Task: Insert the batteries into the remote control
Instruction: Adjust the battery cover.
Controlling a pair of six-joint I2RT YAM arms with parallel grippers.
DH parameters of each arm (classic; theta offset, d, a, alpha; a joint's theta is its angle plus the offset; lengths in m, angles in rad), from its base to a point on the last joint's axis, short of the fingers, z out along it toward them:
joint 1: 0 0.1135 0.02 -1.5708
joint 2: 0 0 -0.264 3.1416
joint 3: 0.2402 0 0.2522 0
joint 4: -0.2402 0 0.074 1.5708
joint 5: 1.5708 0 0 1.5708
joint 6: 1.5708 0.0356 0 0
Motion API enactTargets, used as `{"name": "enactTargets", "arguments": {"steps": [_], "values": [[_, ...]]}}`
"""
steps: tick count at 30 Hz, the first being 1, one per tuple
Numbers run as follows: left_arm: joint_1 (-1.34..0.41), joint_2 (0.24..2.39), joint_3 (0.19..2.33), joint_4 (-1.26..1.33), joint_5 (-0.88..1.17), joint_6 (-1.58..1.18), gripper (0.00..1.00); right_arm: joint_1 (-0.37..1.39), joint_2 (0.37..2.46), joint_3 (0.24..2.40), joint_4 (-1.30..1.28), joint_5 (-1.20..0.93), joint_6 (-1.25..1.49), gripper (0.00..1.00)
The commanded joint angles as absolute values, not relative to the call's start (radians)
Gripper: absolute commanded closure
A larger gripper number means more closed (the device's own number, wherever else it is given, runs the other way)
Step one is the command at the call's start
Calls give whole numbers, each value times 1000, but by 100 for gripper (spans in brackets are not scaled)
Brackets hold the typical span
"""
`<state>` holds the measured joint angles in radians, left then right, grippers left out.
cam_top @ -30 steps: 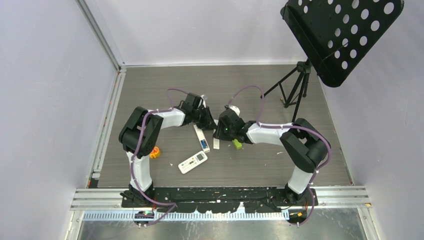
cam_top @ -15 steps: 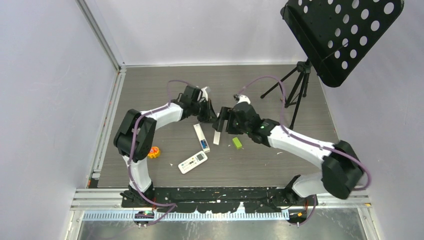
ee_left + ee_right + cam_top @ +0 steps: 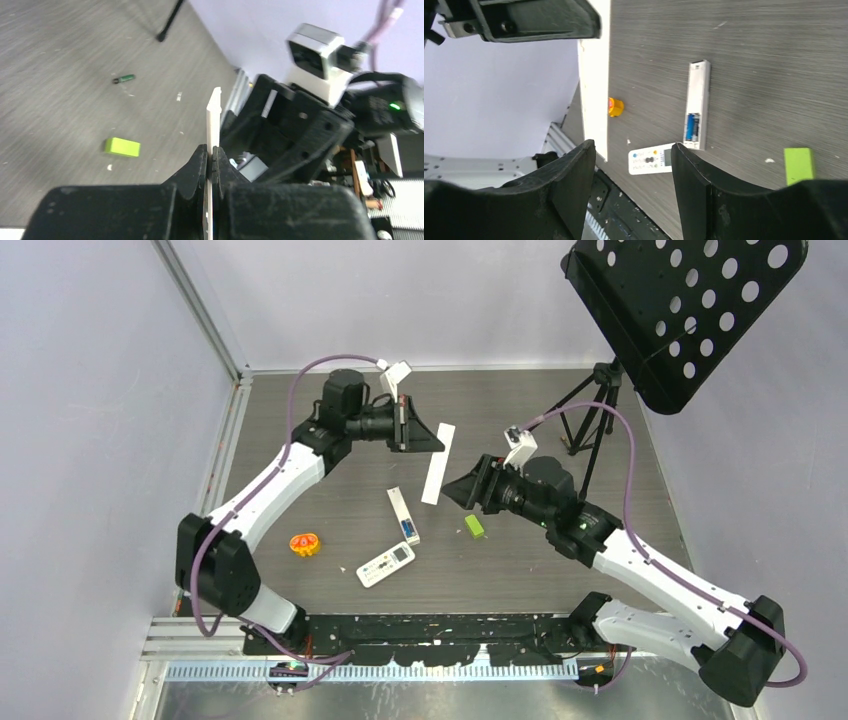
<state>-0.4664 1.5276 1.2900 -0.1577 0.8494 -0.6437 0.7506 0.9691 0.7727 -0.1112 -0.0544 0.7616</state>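
L tool (image 3: 212,150) is clamped tight on a thin white cover (image 3: 214,117). It grips one end and holds the cover up off the tabletop (image 3: 560,420), with the free end pointing at the R tool (image 3: 633,147). R tool is spread wide and holds nothing. The cover sits near one finger (image 3: 569,185), not centred in the gap; can't tell if they touch. Looks like a handoff or regrip, prob so the cover ends up oriented for closing.

Remote (image 3: 698,95) lies back-up on the tabletop beyond the R tool, bay open. A blue cell (image 3: 690,126) sits in the bay, maybe w/ a 2nd beside it, too small to confirm. A loose dark-green cell (image 3: 123,78) lies far ahead of the L tool, well apart from the remote.

A 2nd remote (image 3: 651,159) lies face-up just past the R tool's tips, near the bay end. Green block (image 3: 799,165) is off to the R tool's other side.

Judgement: bay loaded or nearly so, cover goes on next. Risk is the thin plate slipping or going on skewed.
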Motion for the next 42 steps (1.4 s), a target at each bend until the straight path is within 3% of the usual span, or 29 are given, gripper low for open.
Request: {"name": "enactTargets", "arguments": {"steps": [1,7,9,12,13,15,17,18,21,27,32,37,42], "values": [[-465,1438,1286,-21,993,-770,100,751,947,772,34,-235,741,37],[-468,1359,1204,224,996,-937,100,770,976,783,222,-382,767,39],[-468,1348,1185,238,974,-952,100,773,997,771,285,-378,778,48],[-468,1332,1166,229,942,-955,99,773,1031,764,361,-387,786,72],[-468,1324,1159,216,923,-946,93,772,1041,763,378,-386,787,82],[-468,1299,1151,158,853,-897,63,773,1050,765,384,-362,770,97],[-469,1259,1146,47,707,-831,31,773,1054,776,341,-303,714,100],[-469,1230,1148,-60,580,-797,20,774,1065,789,308,-266,672,100],[-475,1190,1171,-211,361,-730,10,803,1116,850,172,-120,502,100],[-547,1212,1268,-376,46,-653,7,952,1317,1018,56,308,273,100],[-619,1221,1299,-457,-179,-609,10,1024,1434,1123,28,411,238,100],[-648,1229,1287,-517,-257,-650,34,1056,1467,1152,27,467,242,100],[-661,1235,1267,-524,-270,-707,50,1080,1483,1164,20,492,218,100]]}}
